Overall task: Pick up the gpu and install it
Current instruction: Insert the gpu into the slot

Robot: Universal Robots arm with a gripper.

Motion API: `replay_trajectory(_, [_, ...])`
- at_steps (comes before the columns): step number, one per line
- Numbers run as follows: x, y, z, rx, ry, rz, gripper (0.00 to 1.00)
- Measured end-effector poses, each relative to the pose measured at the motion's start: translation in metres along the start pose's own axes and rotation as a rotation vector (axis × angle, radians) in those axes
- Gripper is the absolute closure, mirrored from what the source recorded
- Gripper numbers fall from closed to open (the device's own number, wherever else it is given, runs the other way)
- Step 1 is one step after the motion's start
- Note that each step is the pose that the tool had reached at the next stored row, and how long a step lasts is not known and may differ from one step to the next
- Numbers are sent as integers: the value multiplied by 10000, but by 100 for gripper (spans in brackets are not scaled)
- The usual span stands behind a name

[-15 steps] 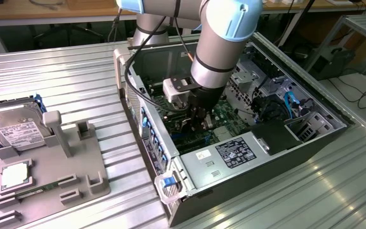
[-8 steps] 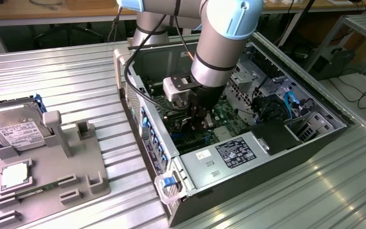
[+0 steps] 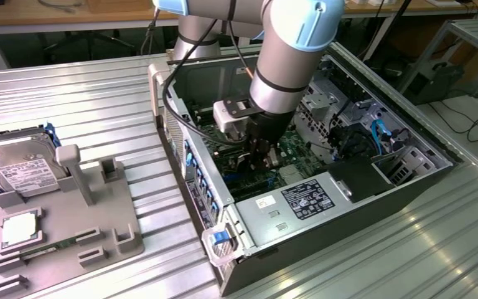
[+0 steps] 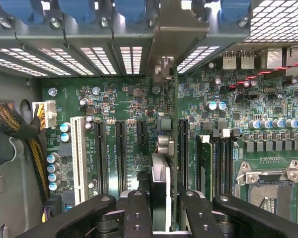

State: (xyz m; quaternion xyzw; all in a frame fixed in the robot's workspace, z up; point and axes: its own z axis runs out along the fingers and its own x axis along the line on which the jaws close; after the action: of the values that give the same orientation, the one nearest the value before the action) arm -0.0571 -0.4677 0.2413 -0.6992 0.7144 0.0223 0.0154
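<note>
Jaws [image 4: 161,210] closed on the gpu [image 4: 160,183], held edge-on deep inside the case [image 3: 305,205] over the motherboard [image 4: 124,106]. Card's long axis running along the slots [image 4: 120,153], bracket end toward the rear grilles [image 4: 131,57]. Seemingly lined up between two slots, though seating hard to judge.
</note>
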Motion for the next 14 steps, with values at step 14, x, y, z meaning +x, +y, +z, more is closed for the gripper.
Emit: replay_trajectory(14, [-12,0,1,-4,1,1,72])
